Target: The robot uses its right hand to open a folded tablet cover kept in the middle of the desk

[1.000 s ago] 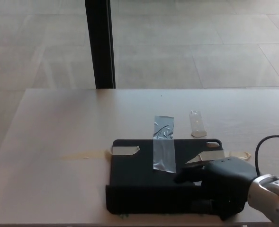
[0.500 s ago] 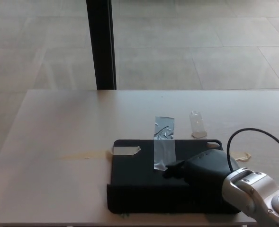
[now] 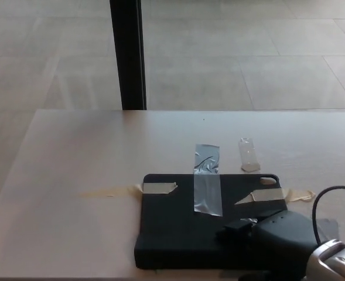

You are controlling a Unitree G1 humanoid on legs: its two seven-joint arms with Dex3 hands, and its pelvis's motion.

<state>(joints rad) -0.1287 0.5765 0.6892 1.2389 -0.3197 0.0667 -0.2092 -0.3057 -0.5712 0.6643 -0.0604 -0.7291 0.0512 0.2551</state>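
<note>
Resting on the near right corner of the flat black folded tablet cover (image 3: 184,225), my right robot hand (image 3: 272,237) lay low over it; I could not tell whether its fingers were apart or closed on the edge. The cover sat partly open toward the near middle of the pale wooden worktop (image 3: 90,152). A strip of clear shiny tape (image 3: 207,181) ran over its far edge onto the worktop. Two beige tape pieces (image 3: 159,188) sat on its far corners. A black cable (image 3: 330,199) looped up behind my wrist. A dark vertical post (image 3: 128,52) stood beyond the worktop.
</note>
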